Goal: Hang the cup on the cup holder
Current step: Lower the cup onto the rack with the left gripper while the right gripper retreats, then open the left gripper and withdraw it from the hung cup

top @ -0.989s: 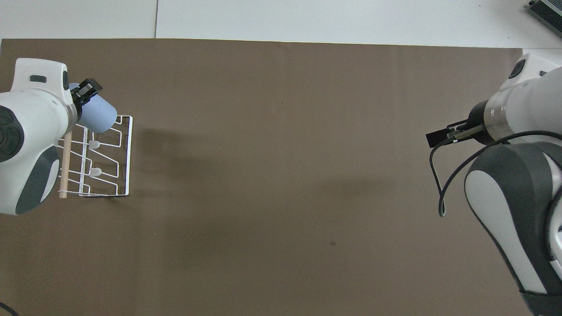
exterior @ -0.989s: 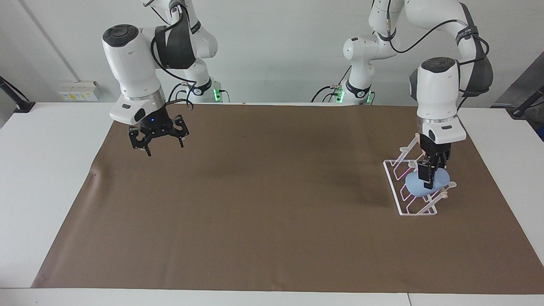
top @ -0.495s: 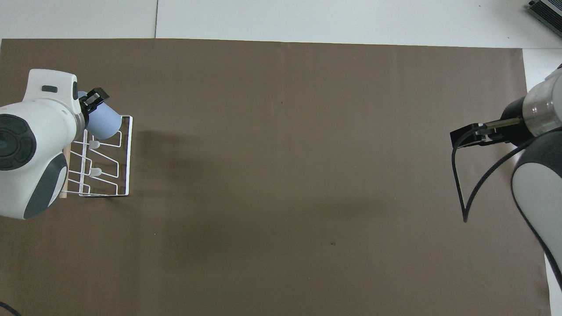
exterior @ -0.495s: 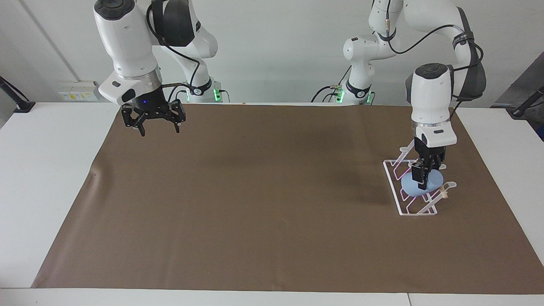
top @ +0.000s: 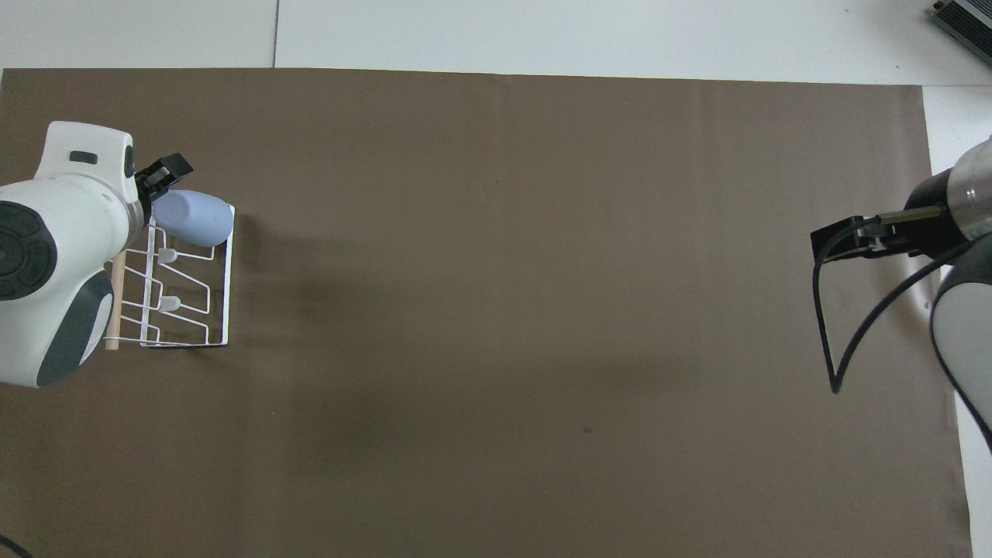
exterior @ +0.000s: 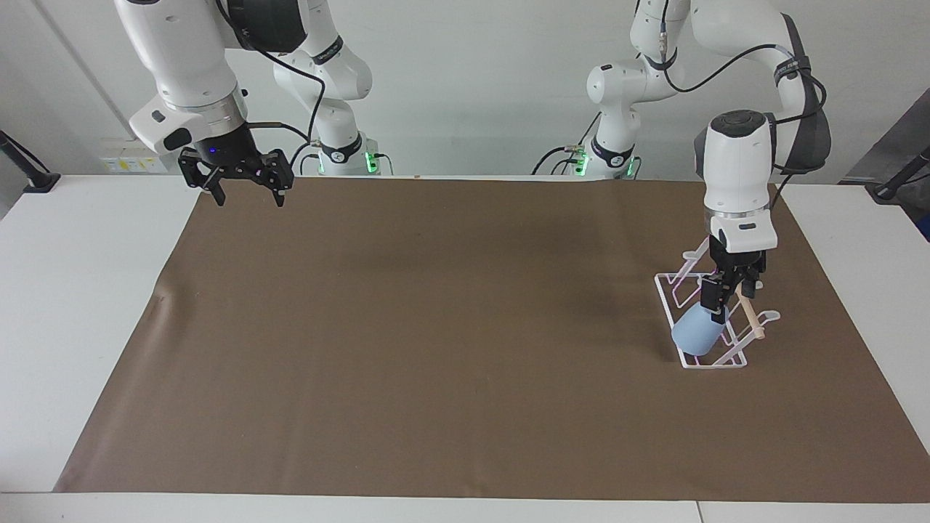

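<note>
The light blue cup (exterior: 696, 334) lies tilted on the white wire cup holder (exterior: 670, 303), on the prong row farthest from the robots, mouth pointing down toward the rack's base. It also shows in the overhead view (top: 195, 219) on the cup holder (top: 225, 310). My left gripper (exterior: 729, 305) hangs just above the cup's upper end, fingers apart and no longer gripping it; one fingertip (top: 164, 172) shows beside the cup. My right gripper (exterior: 249, 200) is open and empty, raised over the mat's corner at the right arm's end, and is still moving away.
A brown mat (exterior: 436, 327) covers most of the white table (exterior: 80, 290). The rack's pale wooden dowel (exterior: 750, 317) runs across its top, under my left hand. A black cable loop (top: 825, 333) hangs from the right arm.
The cup has slid down out of my left gripper and tilted onto the rack's prong; the gripper stayed just above. My right arm has risen and drawn back toward its end of the table.
</note>
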Action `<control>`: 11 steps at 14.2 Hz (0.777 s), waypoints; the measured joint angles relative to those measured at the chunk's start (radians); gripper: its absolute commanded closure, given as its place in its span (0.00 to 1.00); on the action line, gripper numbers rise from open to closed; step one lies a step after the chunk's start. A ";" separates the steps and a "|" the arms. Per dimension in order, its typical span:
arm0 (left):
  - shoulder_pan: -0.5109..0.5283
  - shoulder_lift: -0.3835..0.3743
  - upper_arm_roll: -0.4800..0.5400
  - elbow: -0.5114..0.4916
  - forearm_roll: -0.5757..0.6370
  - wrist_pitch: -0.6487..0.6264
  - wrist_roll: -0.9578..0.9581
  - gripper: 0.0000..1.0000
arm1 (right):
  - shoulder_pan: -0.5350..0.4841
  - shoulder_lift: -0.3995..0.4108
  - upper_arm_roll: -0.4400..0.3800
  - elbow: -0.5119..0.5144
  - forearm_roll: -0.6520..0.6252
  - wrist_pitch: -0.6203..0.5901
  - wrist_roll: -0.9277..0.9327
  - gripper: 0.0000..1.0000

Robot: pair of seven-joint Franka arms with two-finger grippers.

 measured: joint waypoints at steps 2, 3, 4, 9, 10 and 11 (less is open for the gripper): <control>-0.002 -0.002 -0.012 0.034 -0.014 -0.045 0.019 0.00 | -0.018 0.002 0.000 -0.011 0.025 0.014 0.000 0.00; -0.003 -0.004 -0.017 0.055 -0.050 -0.075 0.052 0.00 | -0.024 0.001 0.000 -0.023 0.029 0.034 0.000 0.00; -0.004 -0.007 -0.019 0.083 -0.107 -0.120 0.113 0.00 | -0.026 0.000 0.000 -0.037 0.031 0.051 0.000 0.00; -0.002 -0.034 -0.016 0.256 -0.313 -0.462 0.464 0.00 | -0.027 -0.010 0.000 -0.063 0.032 0.067 0.000 0.00; -0.003 -0.044 -0.017 0.269 -0.335 -0.517 0.518 0.00 | -0.026 -0.012 0.001 -0.063 0.033 0.067 0.000 0.00; -0.003 -0.055 -0.019 0.274 -0.350 -0.567 0.572 0.00 | -0.025 -0.013 0.004 -0.064 0.034 0.067 0.000 0.00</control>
